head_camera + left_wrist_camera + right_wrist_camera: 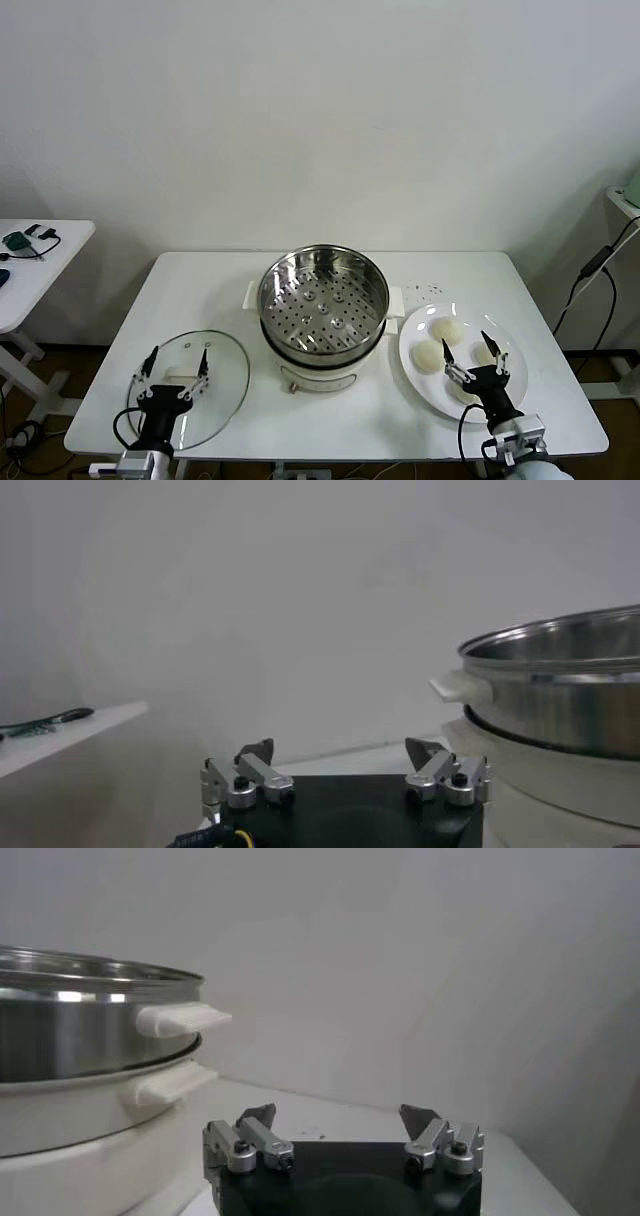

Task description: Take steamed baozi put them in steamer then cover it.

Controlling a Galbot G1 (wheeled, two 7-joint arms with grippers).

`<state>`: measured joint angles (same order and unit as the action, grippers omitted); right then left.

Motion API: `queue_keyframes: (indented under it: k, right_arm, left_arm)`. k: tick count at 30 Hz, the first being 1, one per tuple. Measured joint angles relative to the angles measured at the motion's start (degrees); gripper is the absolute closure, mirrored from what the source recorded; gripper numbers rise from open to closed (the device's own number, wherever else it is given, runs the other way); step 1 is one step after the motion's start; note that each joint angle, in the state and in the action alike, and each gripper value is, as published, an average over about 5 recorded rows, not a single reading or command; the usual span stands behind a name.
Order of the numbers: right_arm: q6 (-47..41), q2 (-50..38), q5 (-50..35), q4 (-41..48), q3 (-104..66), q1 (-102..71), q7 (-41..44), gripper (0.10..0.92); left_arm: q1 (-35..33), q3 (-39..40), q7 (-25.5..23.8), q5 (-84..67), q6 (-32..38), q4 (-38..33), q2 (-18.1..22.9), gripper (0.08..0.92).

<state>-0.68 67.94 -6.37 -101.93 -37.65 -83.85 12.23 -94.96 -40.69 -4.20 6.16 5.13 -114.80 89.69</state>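
With the steamer [323, 300] sitting empty mid-table and the buns [445, 330] waiting on the plate [415, 372] to its right, the right gripper [475, 358] is hovering over them wide open and empty, needing a gentle squeeze, while the left gripper [177, 365], equally spread and empty, is idling above the lid [222, 385].

plain white wall [320, 110] behind white table [200, 290]; side table [40, 270] left.

no readable text or labels, perhaps too small to tell
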Motion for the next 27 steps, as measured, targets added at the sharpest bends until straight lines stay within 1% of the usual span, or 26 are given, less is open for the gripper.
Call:
queue_keyframes:
  k: [2,4,9,14,20,27]
  right_arm:
    - [-1.04,-1.55,0.43,0.32,0.12,0.45,1.22,0.203]
    - [-3.06,-4.94,1.36,1.11,0.47,1.5,3.87,0.203]
    - [-6.73,-14.93,4.13,3.98,2.85,5.48,11.63,0.203]
    - [-8.15,-24.93,7.51,8.14,9.59,13.48,20.4,0.203]
    - [-7.76,-32.81,11.05,14.47,25.0,30.03,30.86,0.203]
    - [-7.69,-35.6,12.42,22.31,50.47,54.84,40.26,0.203]
  left_arm:
    - [0.07,0.09,0.05,0.1,-0.07,0.07,-0.02,0.177]
    - [0.17,0.29,0.13,0.28,-0.21,0.16,-0.13,0.177]
    - [0.43,0.89,0.15,0.57,-0.62,0.1,-0.63,0.177]
    - [0.49,1.47,0.2,0.72,-0.74,-0.02,-0.89,0.177]
    - [-0.02,1.68,0.46,0.67,-0.62,0.14,-1.03,0.177]
    - [-0.3,1.45,1.12,0.35,-0.7,0.52,-1.28,0.177]
